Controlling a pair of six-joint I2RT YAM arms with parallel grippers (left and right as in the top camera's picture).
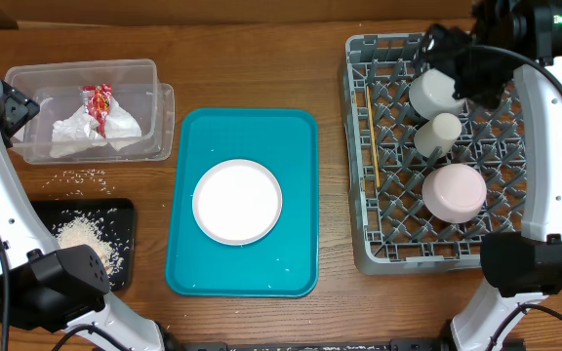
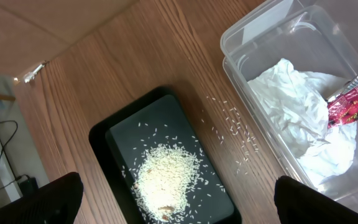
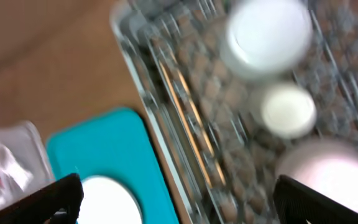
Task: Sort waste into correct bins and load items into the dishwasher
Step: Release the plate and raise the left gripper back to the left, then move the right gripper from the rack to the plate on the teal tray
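A round white plate (image 1: pixel 237 201) lies flat on the teal tray (image 1: pixel 296 146). The crumpled napkin (image 1: pixel 86 135) and red wrapper (image 1: pixel 99 100) sit in the clear tub (image 1: pixel 81 66). Whitish rice (image 1: pixel 88 239) heaps in the black tray (image 1: pixel 47 213). The left gripper (image 2: pixel 178 208) and right gripper (image 3: pixel 178 205) gape released, holding nothing.

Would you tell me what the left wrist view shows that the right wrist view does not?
Only the left wrist: the black tray holding a rice pile, and loose grains on the table. Only the right wrist: the dish rack with chopsticks, white cups and a pink bowl, plus the teal tray and white plate. Both: the clear tub.
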